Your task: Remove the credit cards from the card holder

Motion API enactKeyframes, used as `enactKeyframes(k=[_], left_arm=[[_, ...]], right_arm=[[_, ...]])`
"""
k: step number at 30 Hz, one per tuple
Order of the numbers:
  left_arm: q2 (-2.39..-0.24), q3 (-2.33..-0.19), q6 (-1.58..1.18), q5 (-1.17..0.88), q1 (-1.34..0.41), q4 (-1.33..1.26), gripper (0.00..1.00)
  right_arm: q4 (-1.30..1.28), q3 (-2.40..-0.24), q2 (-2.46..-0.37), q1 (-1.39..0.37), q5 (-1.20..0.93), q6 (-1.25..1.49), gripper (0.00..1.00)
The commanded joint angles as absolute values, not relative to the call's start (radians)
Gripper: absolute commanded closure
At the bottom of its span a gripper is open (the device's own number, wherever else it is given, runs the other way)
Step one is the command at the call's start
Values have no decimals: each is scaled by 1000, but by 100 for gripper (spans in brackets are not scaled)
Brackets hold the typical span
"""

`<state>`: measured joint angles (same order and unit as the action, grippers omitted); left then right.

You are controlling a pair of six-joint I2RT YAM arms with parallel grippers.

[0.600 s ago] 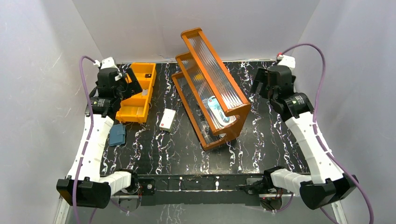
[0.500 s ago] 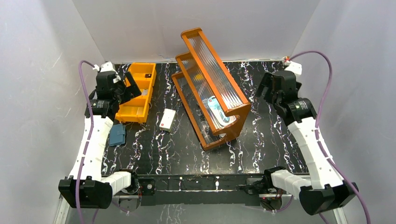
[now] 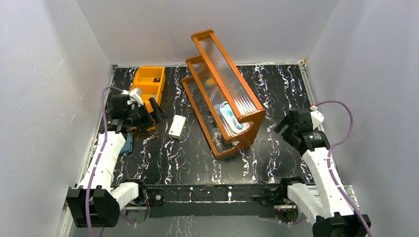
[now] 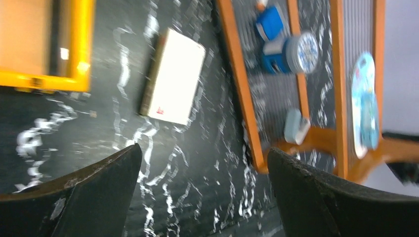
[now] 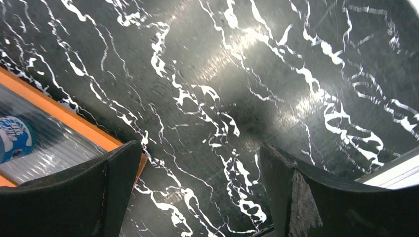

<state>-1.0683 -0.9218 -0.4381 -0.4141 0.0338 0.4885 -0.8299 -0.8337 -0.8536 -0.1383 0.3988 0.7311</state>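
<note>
Showing both arms unladen above the desk [image 3: 163, 158]: the left fingers [image 3: 154, 112] stand spread wide and grip nothing, just beside the white box [image 3: 177, 126]; the right fingers [image 3: 284, 129] are equally wide and empty. The blue card holder [image 3: 129, 144] lies at the desk's left edge, partly hidden under the left arm, back toward its base from the fingers. Its long axis appears to run near-to-far. No credit cards show. The left arm is much the nearer.

this looked like a robotics lab test cell: plain white walls [image 3: 49, 74] boxed in a black marble-patterned table [image 3: 188, 158], and a left arm [image 3: 104, 155] and right arm [image 3: 323, 173] trailing purple cables [image 3: 351, 123] were bolted at its near edge.
</note>
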Motion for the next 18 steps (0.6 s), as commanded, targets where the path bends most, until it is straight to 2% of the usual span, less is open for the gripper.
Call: enactKeyframes(k=[1, 7, 13, 18], left_arm=[[-1027, -863, -473, -577, -107, 454, 3], [-1039, -787, -565, -609, -367, 302, 5], [-1147, -816, -591, -602, -639, 170, 6], [-1266, -871, -576, -517, -747, 183, 13]], right_arm=[[-861, -779, -789, -124, 386, 870, 2], [-890, -724, -721, -119, 396, 972, 2], [-910, -716, -676, -117, 414, 1033, 2], [-926, -737, -654, -117, 438, 1046, 2]])
